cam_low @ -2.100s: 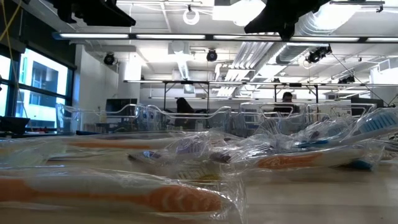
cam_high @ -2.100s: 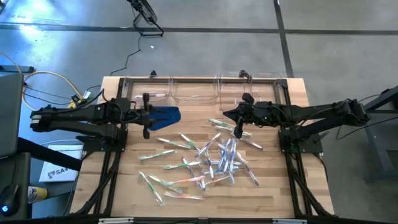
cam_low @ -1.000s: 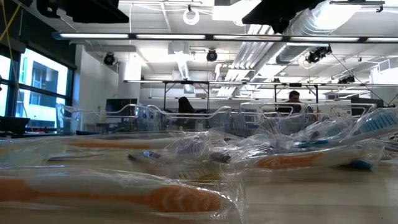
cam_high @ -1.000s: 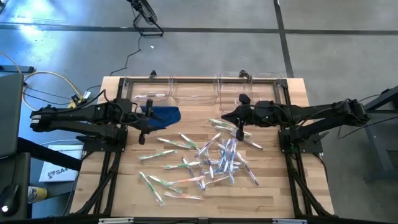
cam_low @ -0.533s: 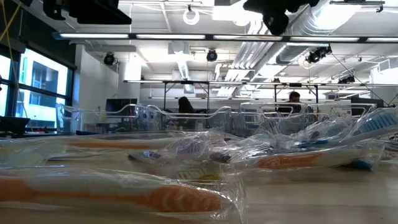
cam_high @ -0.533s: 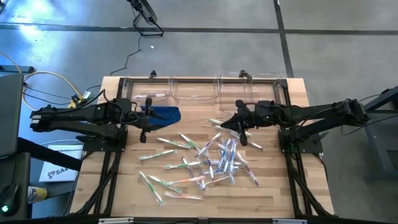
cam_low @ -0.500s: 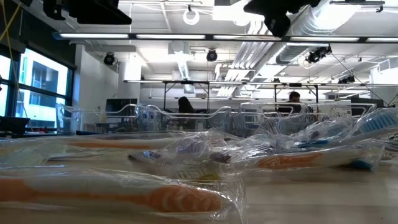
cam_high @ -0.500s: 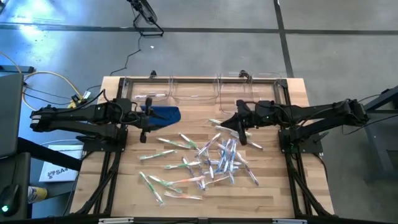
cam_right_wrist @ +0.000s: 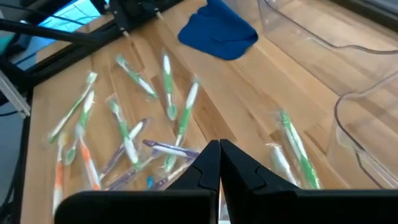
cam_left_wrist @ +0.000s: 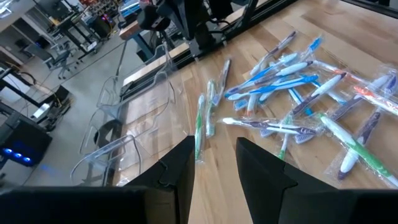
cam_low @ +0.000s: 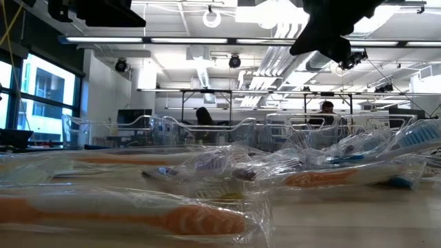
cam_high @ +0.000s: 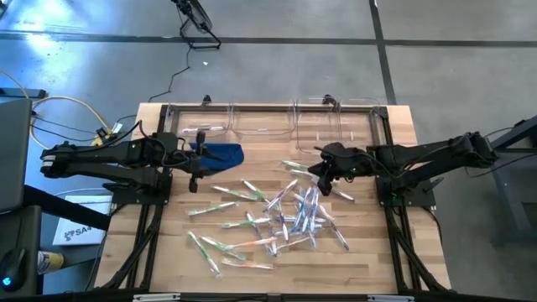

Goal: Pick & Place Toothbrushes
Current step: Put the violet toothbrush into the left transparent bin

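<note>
Broadly, the wooden tabletop (cam_high: 369, 243) carried everything: a row of clear bins (cam_high: 268, 122) along its far edge, a blue cloth (cam_high: 220, 154) near the left arm, and the toothbrushes (cam_high: 285, 214) scattered loose across the middle and front, most of them not yet placed. The step in hand looked like the reach for a pick. The right gripper (cam_high: 322, 174) hung over the far right edge of the pile, its jaws pressed fully together and holding nothing, so the next move would call for parting them, then lowering onto a single brush clear of its neighbours. The left gripper (cam_high: 195, 172) waited beside the cloth, its jaws standing partly apart with nothing between them. As for contents, the leftmost bin (cam_high: 201, 126) seemed to hold one or two pale brushes; the other bins looked empty. A green-handled brush (cam_right_wrist: 292, 146) lay just outside a bin wall, nearest the right arm.
</note>
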### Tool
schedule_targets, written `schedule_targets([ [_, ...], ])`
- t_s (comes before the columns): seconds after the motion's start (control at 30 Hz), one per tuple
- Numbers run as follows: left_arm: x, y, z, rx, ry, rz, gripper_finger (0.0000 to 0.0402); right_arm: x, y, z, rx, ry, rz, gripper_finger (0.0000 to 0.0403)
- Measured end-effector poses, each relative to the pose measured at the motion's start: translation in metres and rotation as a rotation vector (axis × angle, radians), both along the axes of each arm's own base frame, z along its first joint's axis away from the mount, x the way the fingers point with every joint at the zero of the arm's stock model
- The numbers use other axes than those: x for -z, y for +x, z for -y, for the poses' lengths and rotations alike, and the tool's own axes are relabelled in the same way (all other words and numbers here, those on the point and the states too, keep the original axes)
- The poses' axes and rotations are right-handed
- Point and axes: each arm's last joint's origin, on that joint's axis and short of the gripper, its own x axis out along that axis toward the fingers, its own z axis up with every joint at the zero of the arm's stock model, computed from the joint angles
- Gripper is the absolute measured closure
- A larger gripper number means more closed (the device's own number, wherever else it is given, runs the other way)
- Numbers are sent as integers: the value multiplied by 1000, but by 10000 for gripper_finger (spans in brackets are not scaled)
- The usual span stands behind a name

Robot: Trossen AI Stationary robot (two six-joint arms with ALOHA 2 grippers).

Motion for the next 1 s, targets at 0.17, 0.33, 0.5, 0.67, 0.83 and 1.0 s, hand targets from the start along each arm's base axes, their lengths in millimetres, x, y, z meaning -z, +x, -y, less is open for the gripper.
schedule_targets([
  [0.17, 0, 0, 0, 0, 0, 0, 288, -1, 1, 0, 4, -2, 16, 400],
  [0.33, 0, 0, 0, -1, -3, 0, 288, -1, 1, 0, 1, -1, 16, 400],
  [0.5, 0, 0, 0, -1, -6, 0, 288, -1, 1, 0, -24, -37, 9, 400],
  [0.67, 0, 0, 0, 0, -5, 0, 288, -1, 1, 0, -54, -79, -1, 400],
  [0.83, 0, 0, 0, 1, -4, 0, 288, 3, -2, 0, -23, 4, -37, 390],
  [1.0, 0, 0, 0, 1, 0, 0, 288, 7, -5, 0, 16, 32, -81, 343],
])
